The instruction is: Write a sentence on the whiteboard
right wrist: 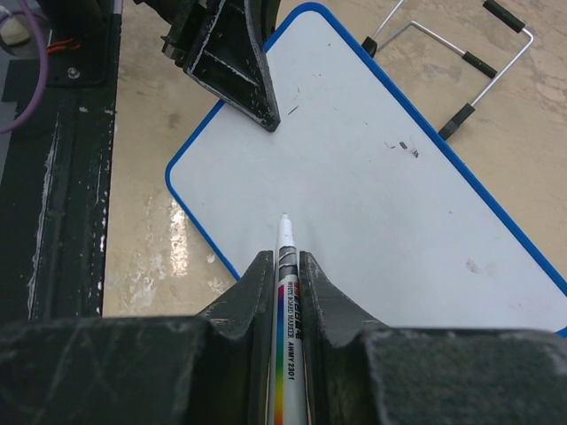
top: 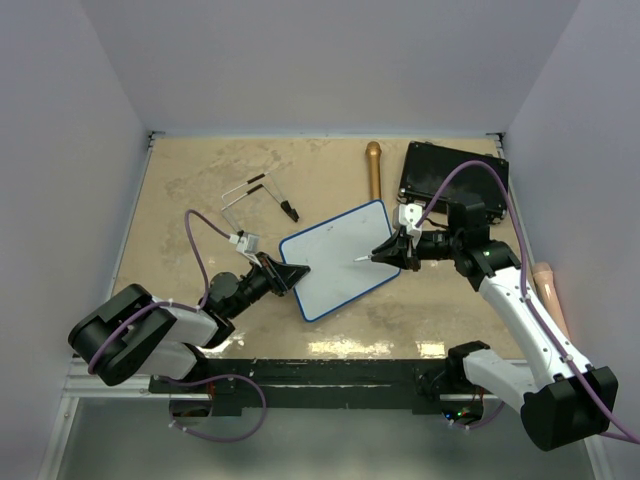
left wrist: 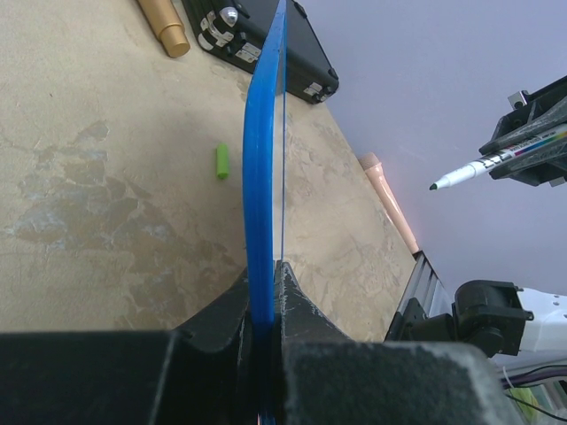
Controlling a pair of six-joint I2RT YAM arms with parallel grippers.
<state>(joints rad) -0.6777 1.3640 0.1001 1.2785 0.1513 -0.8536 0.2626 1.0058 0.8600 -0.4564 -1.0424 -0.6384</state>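
The whiteboard [top: 340, 262], white with a thin blue rim, is held up above the table's middle. My left gripper [top: 290, 275] is shut on its left edge. In the left wrist view the rim [left wrist: 262, 168] runs edge-on between the closed left gripper [left wrist: 264, 276]. My right gripper [top: 395, 250] is shut on a white marker [right wrist: 287, 266] with a rainbow stripe. The marker's tip [left wrist: 436, 186] hangs over the board's face [right wrist: 381, 186], apart from it. The face carries only a few tiny dark specks.
A black case [top: 452, 175] stands at the back right, a gold cylinder [top: 373, 170] beside it. A wire stand [top: 255, 195] lies back left of the board. A green cap [left wrist: 222, 161] rests on the table, and a beige cylinder [top: 548, 290] lies at the right edge.
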